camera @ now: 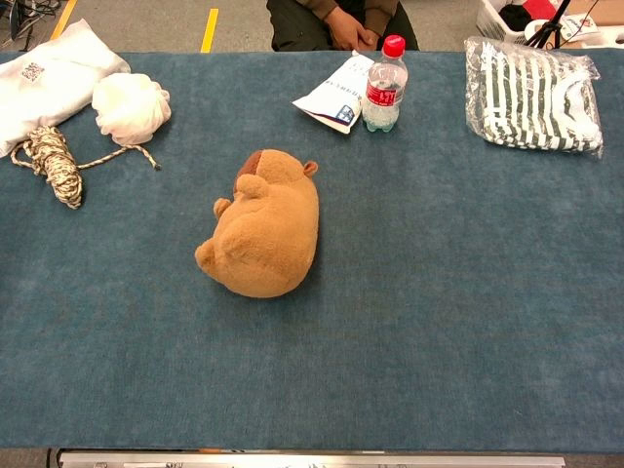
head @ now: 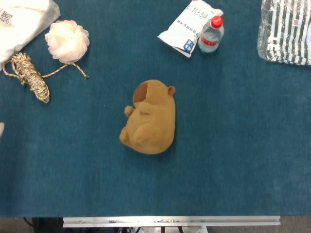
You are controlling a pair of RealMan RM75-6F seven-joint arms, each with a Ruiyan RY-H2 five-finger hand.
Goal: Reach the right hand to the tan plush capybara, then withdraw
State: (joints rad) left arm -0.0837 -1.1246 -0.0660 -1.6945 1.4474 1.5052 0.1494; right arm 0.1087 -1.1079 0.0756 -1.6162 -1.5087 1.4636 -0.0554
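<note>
Currently only a fingertip of the left hand appears, at the left edge of the head view, and the right hand is in neither view, so whether their fingers are spread, curled or gripping anything cannot be told. Nearest the robot, one tan plush capybara (camera: pixel 263 234) lies on its side near the middle of the blue table (camera: pixel 458 322), well apart from every other item. It is judged light, soft and compressible, not fragile, with a fuzzy nap that should resist slipping; the broad rounded back and flank offer the best contact area (the small ears and stubby limbs would deform under the fingers). Since the task calls only for a reach, a gentle approach from the right side onto the body should suffice. Farther out on the left lie one coil of rope (camera: pixel 51 164), one white bath pouf (camera: pixel 132 107) and one white bag (camera: pixel 49 83). Along the far edge stand one water bottle (camera: pixel 385 86) with a red cap, touching one white packet (camera: pixel 331 96), and at the far right lies one wrapped striped garment (camera: pixel 534 94). One seated person (camera: pixel 343 21) shows beyond the table.
</note>
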